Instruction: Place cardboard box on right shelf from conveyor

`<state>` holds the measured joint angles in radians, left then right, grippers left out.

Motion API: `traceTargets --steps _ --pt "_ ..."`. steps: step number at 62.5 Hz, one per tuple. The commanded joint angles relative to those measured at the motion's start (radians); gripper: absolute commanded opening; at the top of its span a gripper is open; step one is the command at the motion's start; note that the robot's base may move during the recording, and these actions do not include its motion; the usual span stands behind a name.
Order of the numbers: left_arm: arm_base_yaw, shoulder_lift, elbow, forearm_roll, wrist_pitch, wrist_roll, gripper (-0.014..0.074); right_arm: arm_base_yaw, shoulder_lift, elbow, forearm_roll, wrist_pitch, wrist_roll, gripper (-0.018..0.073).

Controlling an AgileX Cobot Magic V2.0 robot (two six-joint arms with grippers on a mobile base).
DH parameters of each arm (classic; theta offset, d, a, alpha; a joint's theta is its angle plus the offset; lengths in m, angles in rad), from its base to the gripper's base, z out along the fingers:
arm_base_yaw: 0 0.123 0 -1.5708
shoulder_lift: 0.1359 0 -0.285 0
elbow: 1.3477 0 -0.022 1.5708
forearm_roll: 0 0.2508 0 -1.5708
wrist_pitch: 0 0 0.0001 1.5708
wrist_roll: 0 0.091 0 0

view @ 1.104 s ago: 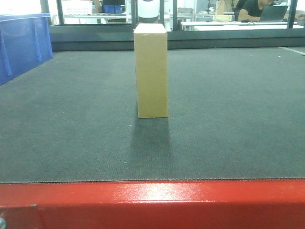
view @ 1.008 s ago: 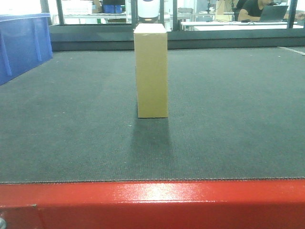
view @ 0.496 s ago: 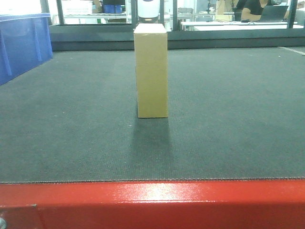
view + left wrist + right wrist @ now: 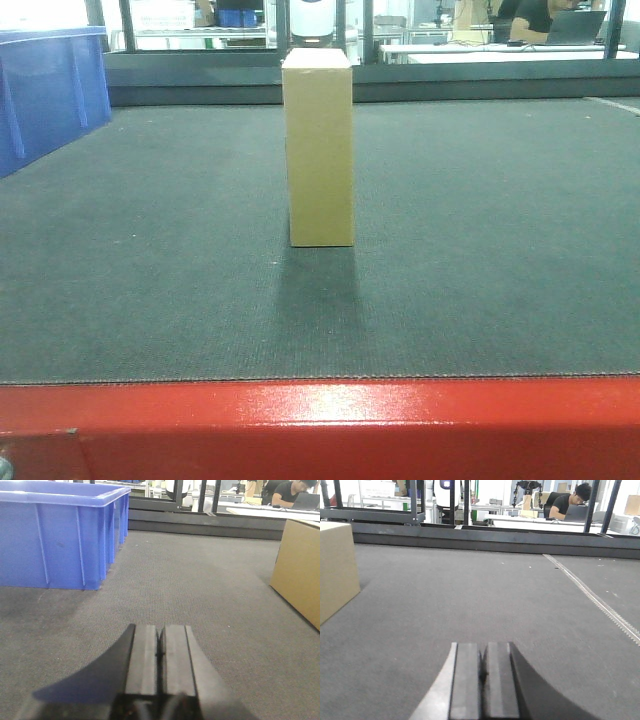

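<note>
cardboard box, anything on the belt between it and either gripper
Nothing visible: only bare conveyor lies between the left gripper or the right gripper and the cardboard box. The blue bin sits off to the left.

Dark grey conveyor (image 4: 480, 250) bearing upright cardboard box (image 4: 319, 150), blue crate (image 4: 50, 90).

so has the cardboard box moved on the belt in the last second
No: the cardboard box stands upright mid-belt, as far behind the red front edge of the conveyor as before.

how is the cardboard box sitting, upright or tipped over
Upright: the cardboard box stands squarely on the conveyor, front face taller than wide, sides vertical.
</note>
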<state>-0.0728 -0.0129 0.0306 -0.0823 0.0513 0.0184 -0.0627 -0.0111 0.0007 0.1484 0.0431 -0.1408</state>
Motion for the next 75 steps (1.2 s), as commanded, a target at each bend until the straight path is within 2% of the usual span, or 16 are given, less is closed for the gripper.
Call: traceTargets --steps 1,7,11,14,19,23,30,42,50,64,75 --pt "-0.005 -0.012 -0.003 -0.009 -0.091 -0.007 -0.0119 -0.001 0.002 -0.096 0.002 -0.049 0.037 0.0067" --pt "-0.005 -0.012 -0.003 -0.009 -0.091 -0.007 -0.0119 0.001 0.08 -0.204 -0.015 0.012 0.071 0.0069" --pt "-0.005 -0.012 -0.003 -0.009 -0.091 -0.007 -0.0119 0.001 0.166 -0.282 -0.027 0.035 0.071 0.0116" --pt "-0.005 -0.012 -0.003 -0.009 -0.091 -0.007 -0.0119 0.001 0.221 -0.325 -0.035 0.042 0.071 0.0181" --pt "-0.005 -0.012 -0.003 -0.009 -0.091 -0.007 -0.0119 0.013 0.313 -0.399 -0.058 0.06 0.071 0.0354" --pt "-0.005 -0.012 -0.003 -0.009 -0.091 -0.007 -0.0119 0.052 0.378 -0.44 -0.071 0.064 0.071 0.0489" --pt "-0.005 -0.012 -0.003 -0.009 -0.091 -0.007 -0.0119 0.131 0.503 -0.503 -0.08 0.085 0.071 0.0636" --pt "-0.005 -0.012 -0.003 -0.009 -0.091 -0.007 -0.0119 0.247 0.783 -0.703 -0.086 0.181 0.073 0.0633" --pt "-0.005 -0.012 -0.003 -0.009 -0.091 -0.007 -0.0119 0.368 0.973 -0.918 -0.086 0.31 0.096 0.0633" --pt "-0.005 -0.012 -0.003 -0.009 -0.091 -0.007 -0.0119 0.499 1.317 -1.35 -0.1 0.541 0.312 0.0633" --pt "-0.005 -0.012 -0.003 -0.009 -0.091 -0.007 -0.0119 0.572 1.567 -1.694 -0.195 0.748 0.474 0.0633"
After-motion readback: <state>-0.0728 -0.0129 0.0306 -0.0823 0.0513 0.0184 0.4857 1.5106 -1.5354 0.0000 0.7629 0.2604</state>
